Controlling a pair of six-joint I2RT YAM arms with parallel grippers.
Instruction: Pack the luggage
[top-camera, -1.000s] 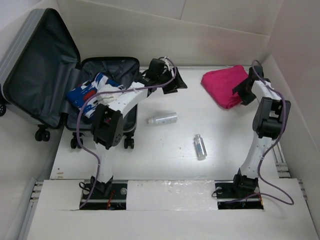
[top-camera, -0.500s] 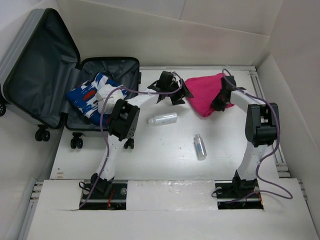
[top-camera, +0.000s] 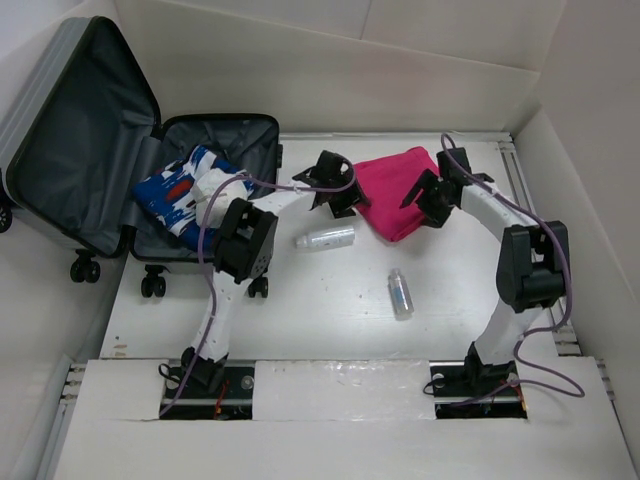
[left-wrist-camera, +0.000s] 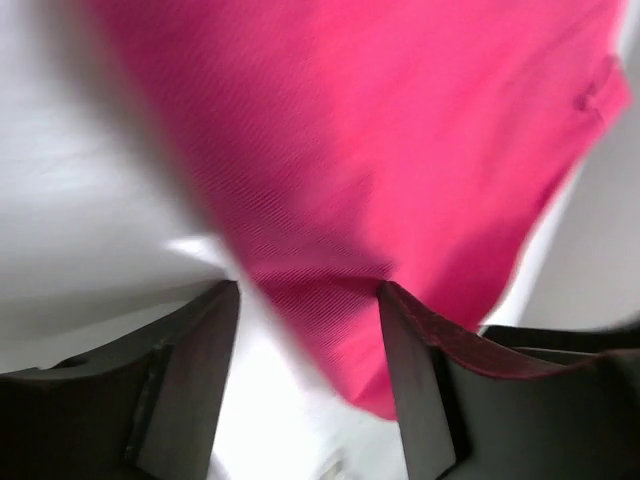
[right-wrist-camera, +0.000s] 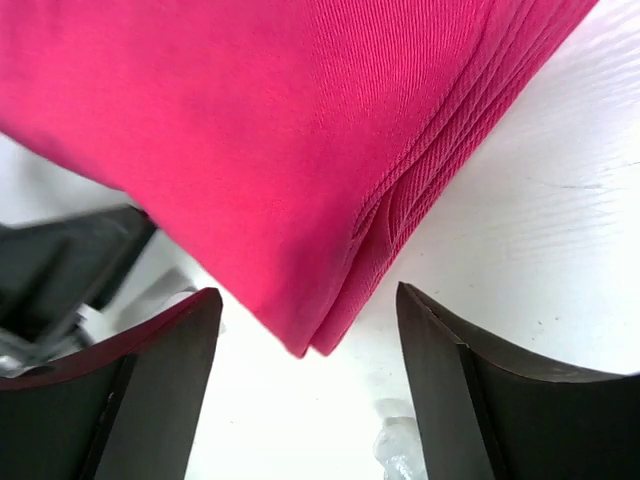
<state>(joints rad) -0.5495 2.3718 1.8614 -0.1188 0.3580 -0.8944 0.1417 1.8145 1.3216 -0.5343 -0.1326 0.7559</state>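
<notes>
The white table (top-camera: 330, 330) spreads out ahead of both arms. The luggage (top-camera: 85, 140) stands on the table's left part, well off to the left of the left gripper (top-camera: 348, 196). It lies open, its lid tipped up against the left wall and its dark lining showing. A blue, white and red packet (top-camera: 175, 195) lies in its lower half, behind the left arm's elbow.

A folded pink cloth (top-camera: 392, 185) lies flat on the table between the two grippers. The left gripper is at the cloth's left edge and the right gripper (top-camera: 417, 200) at its right edge.

In the left wrist view the left gripper (left-wrist-camera: 305, 300) is released. Its fingers (left-wrist-camera: 195, 370) stand apart over the table, and the near edge of the cloth (left-wrist-camera: 400, 150) reaches in between them, close against the right-hand one. That view is blurred, so I cannot tell if the cloth touches it.

The right gripper (right-wrist-camera: 308, 295) is released too, with its fingers (right-wrist-camera: 440, 370) spread wide. A corner of the cloth (right-wrist-camera: 250, 120) points into the gap just ahead of the tips, and nothing is pinched.

Two small clear bottles lie on the table on the near side of the grippers. One (top-camera: 326, 238) is just below the left gripper, and the other (top-camera: 401, 293) is nearer the arm bases, below the right gripper.
</notes>
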